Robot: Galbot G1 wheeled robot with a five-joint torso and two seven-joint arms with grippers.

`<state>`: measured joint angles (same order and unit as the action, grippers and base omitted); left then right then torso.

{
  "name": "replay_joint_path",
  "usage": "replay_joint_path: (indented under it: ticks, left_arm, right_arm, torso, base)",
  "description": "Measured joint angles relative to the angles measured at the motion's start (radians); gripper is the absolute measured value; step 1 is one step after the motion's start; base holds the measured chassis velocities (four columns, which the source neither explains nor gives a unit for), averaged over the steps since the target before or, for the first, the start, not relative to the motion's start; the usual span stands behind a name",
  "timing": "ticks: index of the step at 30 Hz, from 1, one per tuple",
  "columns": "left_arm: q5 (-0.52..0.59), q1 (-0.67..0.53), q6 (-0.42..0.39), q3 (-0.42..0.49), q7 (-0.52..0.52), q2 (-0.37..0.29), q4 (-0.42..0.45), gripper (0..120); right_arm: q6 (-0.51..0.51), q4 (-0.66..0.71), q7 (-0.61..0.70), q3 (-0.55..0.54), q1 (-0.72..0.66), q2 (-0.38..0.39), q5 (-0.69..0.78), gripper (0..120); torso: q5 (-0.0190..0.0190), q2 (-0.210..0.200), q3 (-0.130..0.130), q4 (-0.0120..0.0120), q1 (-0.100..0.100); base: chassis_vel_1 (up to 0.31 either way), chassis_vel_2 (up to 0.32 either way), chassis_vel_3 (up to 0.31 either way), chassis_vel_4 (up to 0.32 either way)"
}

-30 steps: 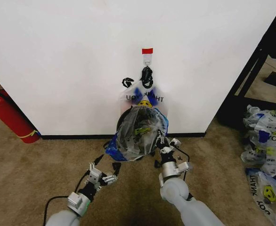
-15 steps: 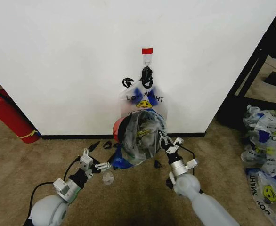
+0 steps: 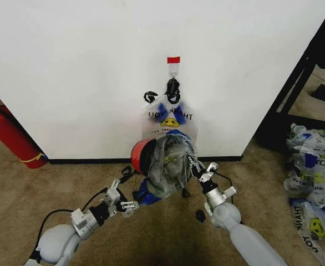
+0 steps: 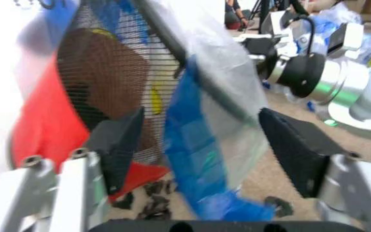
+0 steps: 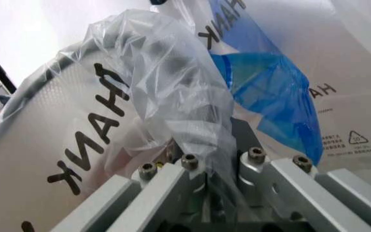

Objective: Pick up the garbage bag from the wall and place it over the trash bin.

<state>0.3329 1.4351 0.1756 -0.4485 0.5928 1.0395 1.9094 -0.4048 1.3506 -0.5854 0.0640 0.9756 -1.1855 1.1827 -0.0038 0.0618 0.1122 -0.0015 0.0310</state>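
The garbage bag is draped over the mouth of the trash bin, a black mesh bin tipped on its side with its red base turned left, at the foot of the wall. My right gripper is at the bin's right rim, shut on a fold of the garbage bag. My left gripper is open low at the bin's left. In the left wrist view a blue handle of the bag hangs between its spread fingers, in front of the trash bin.
Another printed bag hangs from the hook under red tape. A red fire extinguisher leans at the left. A pile of printed bags lies right, beside a black shelf frame. Small black scraps lie on the carpet.
The bin has tipped further, so its red base now shows at the left. My left gripper swung out left, then came back toward the bin. My right gripper shifted slightly right with the bag.
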Motion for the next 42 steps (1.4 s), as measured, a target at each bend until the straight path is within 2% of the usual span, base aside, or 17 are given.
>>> replay_joint_path:
  ticks: [5, 7, 8, 13, 15, 17, 19, 32, 37, 42]
  left_arm:
    - [0.013, -0.01, -0.054, 0.025, -0.022, 0.008, 0.018, 48]
    - [0.013, -0.011, -0.058, 0.025, -0.026, 0.008, 0.019, 39]
    - [0.013, -0.011, -0.058, 0.025, -0.026, 0.008, 0.019, 39]
    - [0.006, -0.009, -0.056, 0.01, -0.029, 0.005, 0.015, 19]
    - [0.006, -0.009, -0.056, 0.009, -0.029, 0.005, 0.015, 18]
    - [0.005, -0.008, -0.054, -0.001, -0.031, 0.003, 0.012, 6]
    - [0.003, -0.008, -0.052, -0.003, -0.038, 0.002, 0.011, 0]
    - [-0.005, -0.012, -0.034, -0.014, -0.03, 0.006, 0.019, 0]
    - [-0.005, -0.026, -0.041, -0.023, -0.061, 0.01, 0.014, 0]
    - [-0.038, -0.042, -0.06, -0.025, -0.106, 0.013, -0.031, 0]
  right_arm:
    - [-0.006, 0.014, 0.016, 0.002, 0.005, -0.002, -0.014, 0]
    - [-0.007, 0.015, 0.017, 0.002, 0.006, -0.004, -0.019, 0]
    - [-0.007, 0.015, 0.017, 0.002, 0.006, -0.004, -0.019, 0]
    - [-0.009, 0.012, 0.02, -0.003, 0.005, -0.012, -0.029, 0]
    - [-0.009, 0.012, 0.02, -0.003, 0.005, -0.013, -0.03, 0]
    - [-0.01, 0.009, 0.021, -0.003, 0.002, -0.014, -0.03, 0]
    - [-0.01, 0.005, 0.02, -0.006, 0.002, -0.015, -0.033, 0]
    - [-0.011, -0.024, 0.002, 0.003, 0.0, -0.006, -0.039, 0]
    - [-0.007, -0.043, -0.023, 0.007, -0.002, -0.002, -0.046, 0]
    - [0.015, -0.061, -0.078, 0.012, -0.005, 0.005, -0.039, 0]
  torso:
    - [0.0, 0.0, 0.0, 0.0, 0.0]
    - [0.0, 0.0, 0.0, 0.0, 0.0]
    - [0.0, 0.0, 0.0, 0.0, 0.0]
    - [0.0, 0.0, 0.0, 0.0, 0.0]
    - [0.0, 0.0, 0.0, 0.0, 0.0]
    - [-0.0001, 0.0, 0.0, 0.0, 0.0]
    - [0.0, 0.0, 0.0, 0.0, 0.0]
    - [0.0, 0.0, 0.0, 0.0, 0.0]
    - [0.0001, 0.0, 0.0, 0.0, 0.0]
    - [0.0001, 0.0, 0.0, 0.0, 0.0]
  base:
    - [0.0, 0.0, 0.0, 0.0]
    - [0.0, 0.0, 0.0, 0.0]
    - [0.0, 0.0, 0.0, 0.0]
    - [0.0, 0.0, 0.0, 0.0]
    - [0.0, 0.0, 0.0, 0.0]
    - [0.0, 0.0, 0.0, 0.0]
    - [0.0, 0.0, 0.0, 0.0]
    - [0.0, 0.0, 0.0, 0.0]
    - [0.0, 0.0, 0.0, 0.0]
    - [0.0, 0.0, 0.0, 0.0]
